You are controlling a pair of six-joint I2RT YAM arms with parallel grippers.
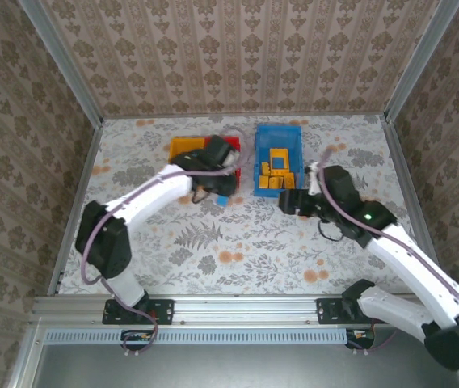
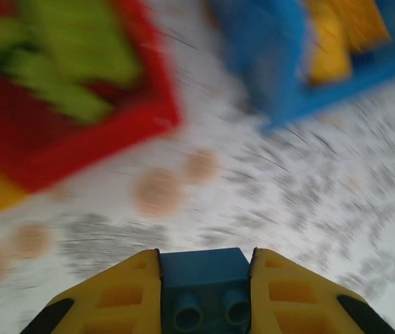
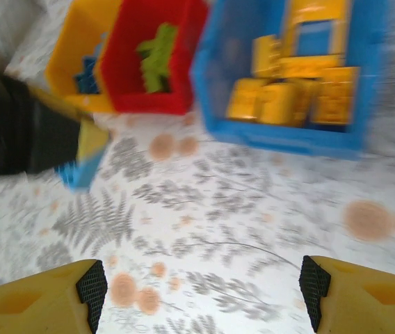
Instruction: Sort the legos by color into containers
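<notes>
My left gripper [image 2: 206, 253] is shut on a blue lego [image 2: 204, 278], held well above the table in front of the red container [image 2: 58, 132]; from above, the blue lego [image 1: 222, 200] hangs under the left gripper [image 1: 216, 194]. The red container [image 3: 152, 69] holds lime green legos [image 3: 156, 45]. Beside it, the yellow container [image 3: 72, 42] holds blue legos [image 3: 86, 78]. Orange-yellow legos [image 3: 288, 90] lie in the blue container [image 3: 281, 136]. My right gripper [image 3: 203, 296] is open and empty over bare table, just in front of the blue container [image 1: 278, 133].
The containers stand in a row at the back middle of the floral table [image 1: 237, 242]. Metal frame posts and wallpapered walls close in the table on the left, right and back. The left arm [image 1: 149, 198] reaches diagonally across the left half.
</notes>
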